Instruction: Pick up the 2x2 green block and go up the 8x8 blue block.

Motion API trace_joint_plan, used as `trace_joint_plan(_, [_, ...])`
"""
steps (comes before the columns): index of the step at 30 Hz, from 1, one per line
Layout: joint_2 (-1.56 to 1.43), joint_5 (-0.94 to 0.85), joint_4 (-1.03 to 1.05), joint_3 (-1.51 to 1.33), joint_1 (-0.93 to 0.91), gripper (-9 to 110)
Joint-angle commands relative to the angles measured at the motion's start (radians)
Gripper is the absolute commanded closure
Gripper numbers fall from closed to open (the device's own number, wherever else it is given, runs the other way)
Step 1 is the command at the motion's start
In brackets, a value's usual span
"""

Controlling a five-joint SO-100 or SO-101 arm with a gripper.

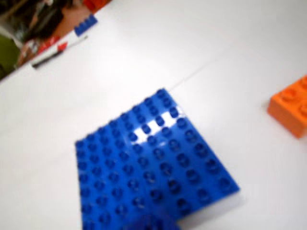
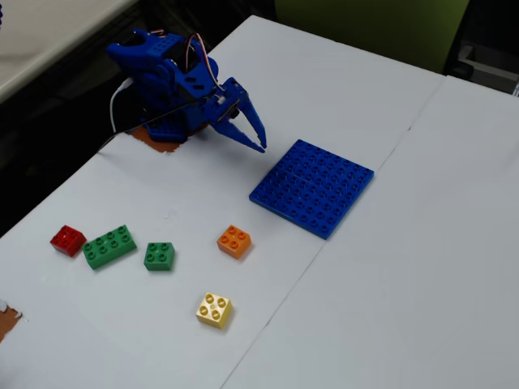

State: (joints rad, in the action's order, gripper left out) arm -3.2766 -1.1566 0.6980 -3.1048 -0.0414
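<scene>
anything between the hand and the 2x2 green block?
No. In the fixed view, only bare white table lies between the hand and the 2x2 green block; the orange brick sits off to the side.

In the fixed view, a small red brick (image 2: 67,239) sits at the left edge of the white table (image 2: 422,267), touching or just beside a longer green eight-stud brick (image 2: 109,245) to its right. An orange four-stud brick (image 2: 234,241) lies near the frame's centre, and a pale yellow four-stud brick (image 2: 214,309) lies below it, apart. A seam runs diagonally across the table.

In the wrist view, the orange brick (image 1: 291,105) shows at the right edge. At the upper left, blurred, lie a small blue brick (image 1: 85,24) and a marker pen (image 1: 53,52) near the table's edge.
</scene>
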Motion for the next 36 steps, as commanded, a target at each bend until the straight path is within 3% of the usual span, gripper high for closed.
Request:
trace_joint_plan(1, [-0.041, -0.305, 0.089, -0.023, -0.040, 101])
trace_joint_plan(4, [-0.041, -0.437, 0.129, -0.034, -0.067, 101])
trace_joint_plan(11, [-0.041, -0.446, 0.189, 0.003, -0.097, 101])
trace_joint_plan(21, [-0.025, -0.500, 0.529, 0.314, -0.215, 101])
trace_joint_plan(30, [0.522, -0.508, 0.824, 0.934, -0.278, 101])
trace_joint_plan(36, [0.917, -0.588, 0.928, 1.292, -0.453, 101])
